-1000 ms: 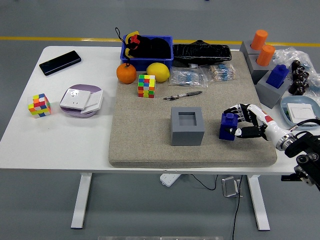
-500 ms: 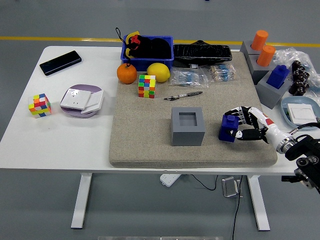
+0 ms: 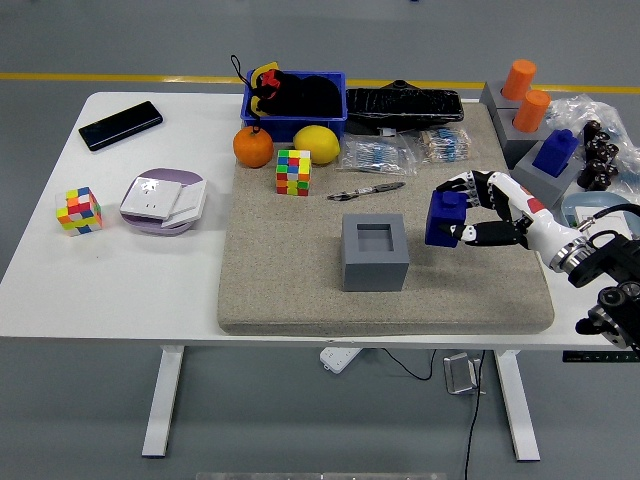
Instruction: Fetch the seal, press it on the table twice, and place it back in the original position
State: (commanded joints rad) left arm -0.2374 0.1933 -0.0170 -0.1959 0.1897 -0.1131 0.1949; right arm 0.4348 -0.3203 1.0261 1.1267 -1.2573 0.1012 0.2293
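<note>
The blue seal (image 3: 444, 217) hangs just above the grey mat (image 3: 290, 290), right of the grey holder block (image 3: 375, 252) with its square empty socket on top. My right hand (image 3: 468, 212) is shut on the seal, fingers behind it and thumb across its front, the arm coming in from the right edge. The left arm does not show.
Behind the holder lie a pen (image 3: 365, 190), a colour cube (image 3: 293, 172), a lemon (image 3: 316, 144) and an orange (image 3: 253, 147). Grey stands with orange cylinders (image 3: 524, 94) and another blue seal (image 3: 555, 152) fill the right rear. A phone (image 3: 120, 125), cube (image 3: 79, 210) and plate (image 3: 162, 198) lie left.
My right hand has lifted the blue seal off the mat and carried it up and slightly left, toward the holder block.
</note>
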